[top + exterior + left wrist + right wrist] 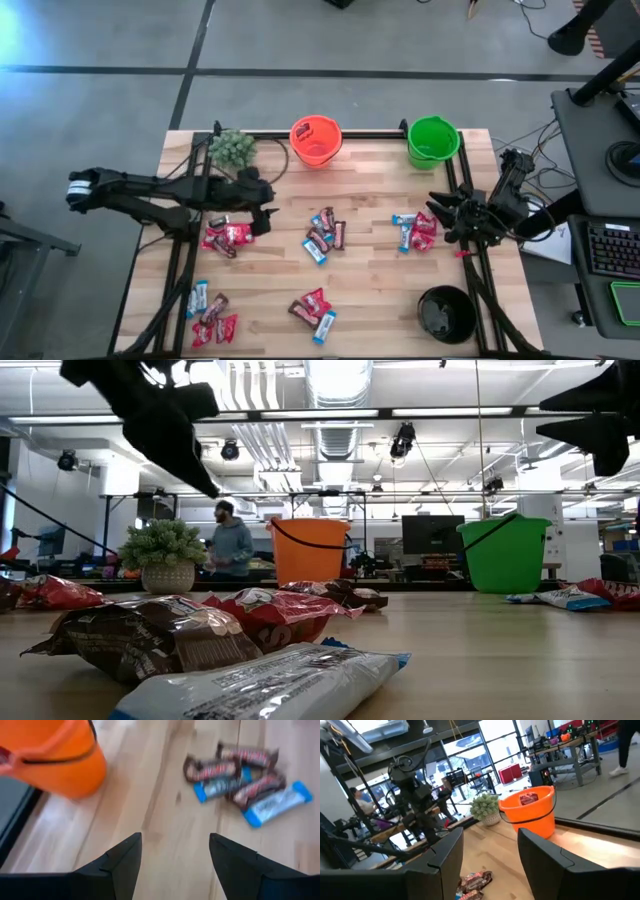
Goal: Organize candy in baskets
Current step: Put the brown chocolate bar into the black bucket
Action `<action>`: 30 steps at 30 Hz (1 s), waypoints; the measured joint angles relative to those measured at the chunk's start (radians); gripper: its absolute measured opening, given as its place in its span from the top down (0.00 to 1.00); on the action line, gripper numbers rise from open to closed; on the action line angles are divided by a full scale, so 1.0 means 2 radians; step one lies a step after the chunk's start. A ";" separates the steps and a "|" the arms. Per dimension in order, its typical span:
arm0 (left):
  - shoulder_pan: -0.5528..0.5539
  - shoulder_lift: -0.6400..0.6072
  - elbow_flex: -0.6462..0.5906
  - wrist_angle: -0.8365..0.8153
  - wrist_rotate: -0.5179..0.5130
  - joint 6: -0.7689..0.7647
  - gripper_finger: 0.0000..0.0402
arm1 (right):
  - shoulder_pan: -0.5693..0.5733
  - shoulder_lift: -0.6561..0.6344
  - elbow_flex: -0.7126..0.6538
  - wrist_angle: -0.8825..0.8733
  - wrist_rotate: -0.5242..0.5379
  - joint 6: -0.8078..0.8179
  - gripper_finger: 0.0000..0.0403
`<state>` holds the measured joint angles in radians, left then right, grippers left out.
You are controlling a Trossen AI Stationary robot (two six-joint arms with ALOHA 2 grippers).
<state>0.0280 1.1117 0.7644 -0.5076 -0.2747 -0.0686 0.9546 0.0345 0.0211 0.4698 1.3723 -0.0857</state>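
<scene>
Wrapped candy in red, blue-and-white and brown lies in several small heaps on the wooden table: a middle heap (325,236) (245,780), one at the left (228,237), one at the right (415,231), and two near the front (211,315) (313,312). The orange basket (315,140) (50,757) stands at the far edge with a red candy (528,798) inside. At the far right is the green basket (433,142), and at the front right the black basket (446,313). My left gripper (175,840) (268,212) hangs open above bare wood between the left heap and the middle heap. Above the right heap my right gripper (490,832) (442,215) is open and pointing level.
A small potted plant (232,148) stands at the far left next to the orange basket. Black frame rails (470,250) run along the table's sides and far edge. Bare wood (380,290) lies between the heaps. A person (231,540) stands in the room behind the table.
</scene>
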 joint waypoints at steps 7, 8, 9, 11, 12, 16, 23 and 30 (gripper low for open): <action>0.000 0.070 0.042 -0.014 0.044 0.032 0.46 | 0.000 0.000 0.022 0.000 -0.001 -0.032 0.56; 0.000 0.079 0.048 -0.015 0.052 0.040 0.46 | 0.000 0.000 0.025 0.000 -0.001 -0.034 0.56; 0.000 0.089 0.053 -0.015 0.061 0.048 0.46 | 0.000 0.000 0.026 0.000 -0.001 -0.036 0.56; 0.000 0.108 0.061 -0.017 0.081 0.063 0.46 | 0.000 0.000 0.029 0.000 -0.002 -0.037 0.56; 0.000 0.116 0.064 -0.017 0.090 0.068 0.46 | 0.000 0.000 0.029 0.000 -0.002 -0.037 0.56; 0.000 0.140 0.077 -0.021 0.107 0.083 0.46 | 0.000 0.000 0.028 -0.003 -0.001 -0.036 0.56; 0.000 0.150 0.089 -0.018 0.123 0.109 0.46 | 0.000 0.000 0.028 -0.006 -0.001 -0.036 0.56; 0.000 0.193 0.122 -0.016 0.175 0.140 0.46 | 0.000 0.000 0.027 -0.008 -0.001 -0.029 0.56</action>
<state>0.0277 1.4975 1.0075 -0.5394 0.0750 0.2121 0.9546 0.0345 0.0757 0.4534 1.3708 -0.1446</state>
